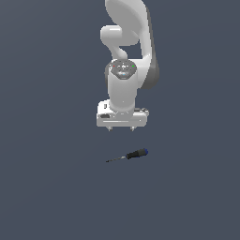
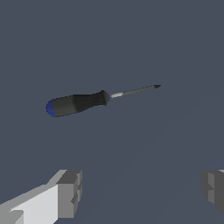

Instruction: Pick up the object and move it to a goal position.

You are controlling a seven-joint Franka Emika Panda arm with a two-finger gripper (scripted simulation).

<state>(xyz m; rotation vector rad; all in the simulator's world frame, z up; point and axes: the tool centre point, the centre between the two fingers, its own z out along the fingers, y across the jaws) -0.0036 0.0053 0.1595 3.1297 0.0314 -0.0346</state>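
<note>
A small screwdriver [image 1: 130, 155] lies flat on the dark grey surface, with a thin dark shaft and a black handle with a blue end toward the exterior view's right. It also shows in the wrist view [image 2: 83, 103]. My gripper [image 1: 121, 128] hangs above and just behind it, pointing down, not touching it. The jaws stand wide apart and empty; in the wrist view the gripper [image 2: 142, 192] shows its two grey fingertips [image 2: 69, 192] far apart, with the screwdriver lying beyond them.
The plain dark grey surface [image 1: 56, 187] fills both views. The white arm [image 1: 126, 42] rises behind the gripper.
</note>
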